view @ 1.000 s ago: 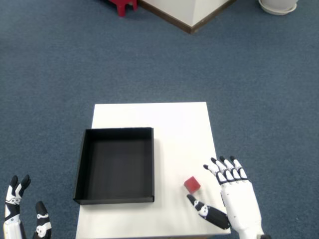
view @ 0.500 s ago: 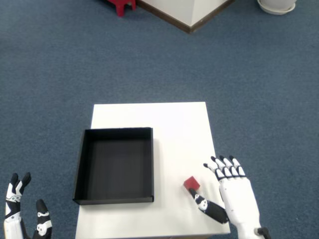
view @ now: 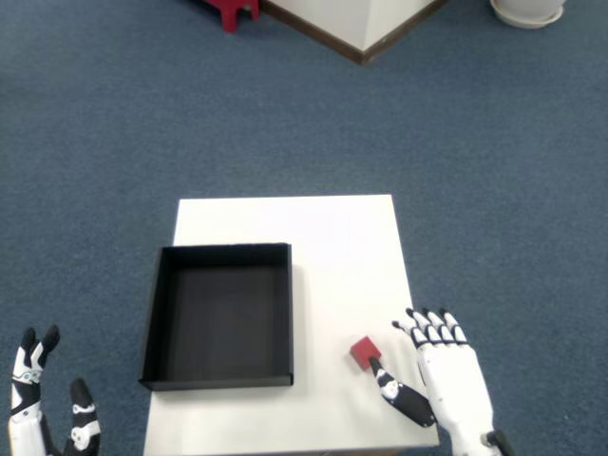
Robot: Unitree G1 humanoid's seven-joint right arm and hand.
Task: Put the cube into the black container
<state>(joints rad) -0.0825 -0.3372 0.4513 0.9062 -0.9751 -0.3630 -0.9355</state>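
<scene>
Beside the black container (view: pixel 220 315), unmarked red cube (view: pixel 364 352) at robot hand (view: pixel 439 372) thumb tip.

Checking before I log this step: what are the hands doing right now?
Right hand: open, fingers spread, thumb tip at the red cube, not gripping it.
Left hand: only partly in view, fingers apart, holding nothing visible.

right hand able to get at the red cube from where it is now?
Probably yes. The right hand is open beside the red cube, thumb tip at or nearly at the cube's near corner, fingers spread to its right. Nothing lies between them on the white table.
</scene>
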